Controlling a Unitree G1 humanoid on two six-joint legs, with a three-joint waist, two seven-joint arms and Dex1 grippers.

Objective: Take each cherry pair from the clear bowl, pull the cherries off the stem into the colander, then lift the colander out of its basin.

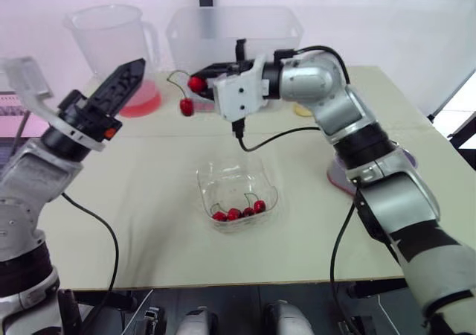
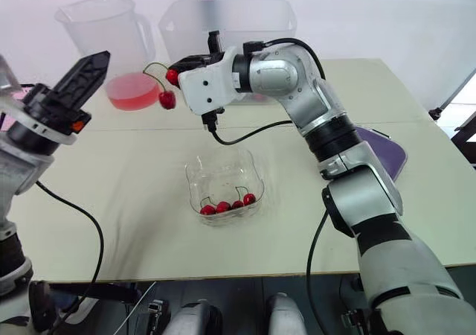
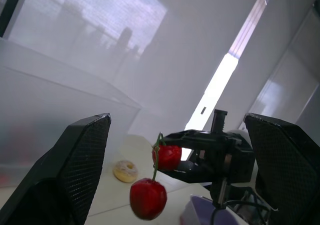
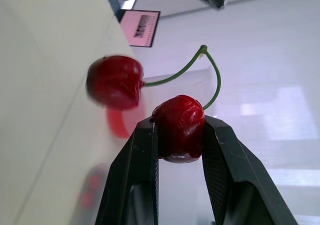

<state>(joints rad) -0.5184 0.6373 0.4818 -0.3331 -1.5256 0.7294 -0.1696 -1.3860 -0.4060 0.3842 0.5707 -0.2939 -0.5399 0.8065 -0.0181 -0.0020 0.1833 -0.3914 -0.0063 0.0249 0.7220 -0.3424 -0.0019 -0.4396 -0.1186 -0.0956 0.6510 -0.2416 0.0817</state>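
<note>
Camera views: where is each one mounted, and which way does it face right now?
Left eye view: on the head, facing forward and down at the cream table and clear plastic bowl; both arms show, with left gripper and right gripper.
Right eye view: same head, same scene, slightly offset.
Left wrist view: looks between its own open black fingers at the right gripper.
Right wrist view: looks along its own fingers, shut on one cherry of the red cherry pair.
Shared: every view shows that pair.
</note>
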